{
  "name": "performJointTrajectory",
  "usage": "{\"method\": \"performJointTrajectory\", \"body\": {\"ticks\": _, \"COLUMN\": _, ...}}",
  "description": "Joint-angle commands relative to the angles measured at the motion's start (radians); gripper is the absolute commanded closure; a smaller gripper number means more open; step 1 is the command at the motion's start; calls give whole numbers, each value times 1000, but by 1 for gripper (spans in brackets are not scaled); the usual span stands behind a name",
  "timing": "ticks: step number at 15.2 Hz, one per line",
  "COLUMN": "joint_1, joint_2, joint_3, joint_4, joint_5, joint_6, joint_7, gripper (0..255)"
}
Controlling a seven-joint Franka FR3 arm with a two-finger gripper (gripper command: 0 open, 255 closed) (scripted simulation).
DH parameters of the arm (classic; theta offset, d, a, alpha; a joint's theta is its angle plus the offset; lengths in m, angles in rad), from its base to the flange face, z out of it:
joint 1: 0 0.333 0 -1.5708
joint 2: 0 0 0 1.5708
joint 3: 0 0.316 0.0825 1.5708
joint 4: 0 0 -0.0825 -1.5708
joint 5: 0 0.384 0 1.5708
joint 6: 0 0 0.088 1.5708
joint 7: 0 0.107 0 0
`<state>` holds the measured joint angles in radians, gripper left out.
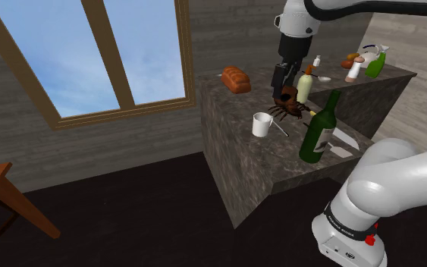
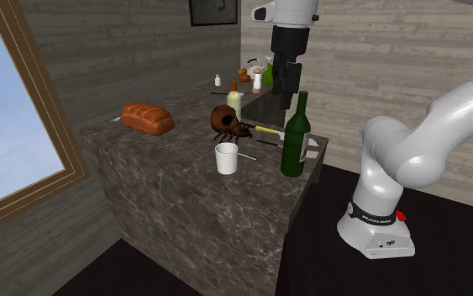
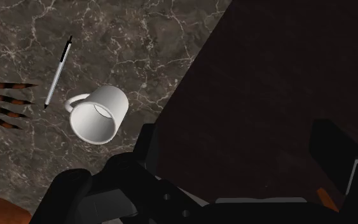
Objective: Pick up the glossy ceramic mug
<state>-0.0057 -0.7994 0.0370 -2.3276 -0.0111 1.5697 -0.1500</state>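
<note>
Your all-black two-finger gripper (image 2: pixel 289 88) hangs point-down over a dark marbled stone counter (image 2: pixel 159 185), its fingers standing apart with nothing clasped; in the wrist view the gap between them frames dark floor past the counter's edge. Directly beneath the gripper (image 1: pixel 282 85) in the shoulder view sits a brown, many-legged spider-like figure (image 1: pixel 287 106), its striped legs spread on the stone. The glossy white mug with a single loop handle (image 1: pixel 262 124) stands upright and open-mouthed on the counter near its front edge, just beside the figure toward the shoulder view's left. It is below the gripper and apart from it, and in the wrist view the mug (image 3: pixel 100 114) lies outside the fingers, off to one side of them. A slim black-and-white pen (image 3: pixel 58 71) lies flat just beside the mug's handle. A tall dark-green glass wine bottle with a pale label (image 2: pixel 294 139) stands upright near the mug, toward the second exterior view's right. A smaller pale bottle with a dark cap (image 1: pixel 305 83) stands behind the spider-like figure. A brown loaf of bread (image 2: pixel 148 116) rests well apart at the counter's far corner, and a wood-framed window showing blue sky (image 1: pixel 90 53) fills the wall at the shoulder view's left.
</note>
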Motion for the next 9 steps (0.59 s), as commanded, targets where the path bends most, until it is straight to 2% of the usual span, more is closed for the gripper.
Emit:
{"method": "performJointTrajectory", "body": {"ticks": 1, "joint_1": 0, "joint_2": 0, "joint_3": 0, "joint_4": 0, "joint_5": 0, "joint_6": 0, "joint_7": 0, "gripper": 0}}
{"method": "performJointTrajectory", "body": {"ticks": 9, "joint_1": -34, "joint_2": 131, "joint_3": -80, "joint_4": -124, "joint_5": -52, "joint_6": 262, "joint_7": -77, "gripper": 0}}
